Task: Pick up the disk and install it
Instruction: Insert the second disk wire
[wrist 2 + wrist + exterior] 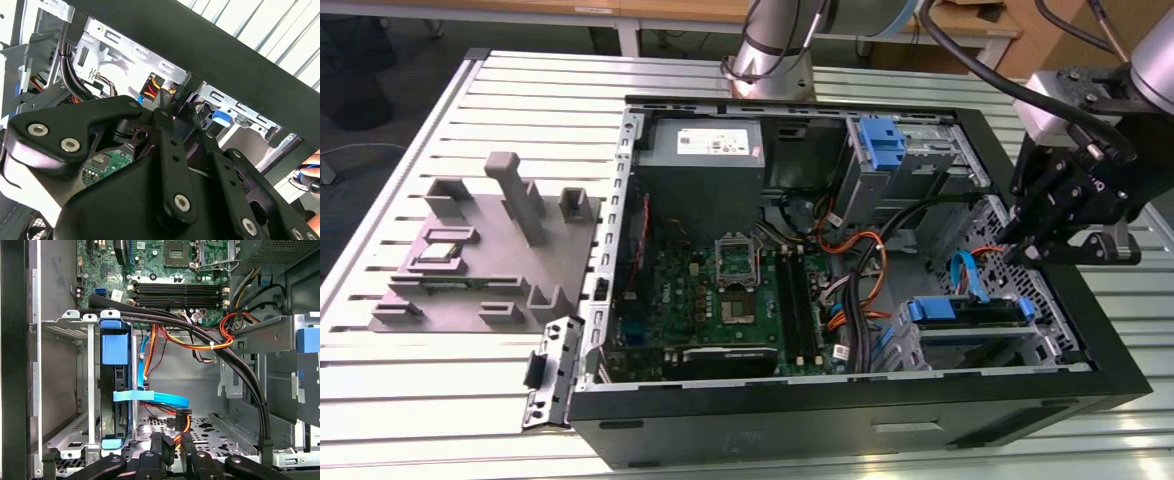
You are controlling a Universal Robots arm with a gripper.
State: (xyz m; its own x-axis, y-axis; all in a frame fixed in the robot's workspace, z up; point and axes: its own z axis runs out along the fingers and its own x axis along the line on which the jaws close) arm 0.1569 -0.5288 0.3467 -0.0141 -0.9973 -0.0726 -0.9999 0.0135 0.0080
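Note:
The disk (969,312) stands on edge in its blue carrier inside the metal drive cage, at the open computer case's near corner on the exterior view's right. In the first wrist view the disk (116,390) shows edge on, dark between blue carrier ends. My gripper (1019,252) hangs over the case by its wall on the exterior view's right, above and apart from the disk. In both wrist views the gripper (176,447) (174,107) has its fingers close together with nothing between them.
A blue flat cable (160,399) and orange and black wire bundles (210,340) cross the space beside the cage. A second blue bracket (882,140) sits in the far bay, next to the grey power supply (707,145). A grey fixture block (487,250) stands on the slatted table (427,400).

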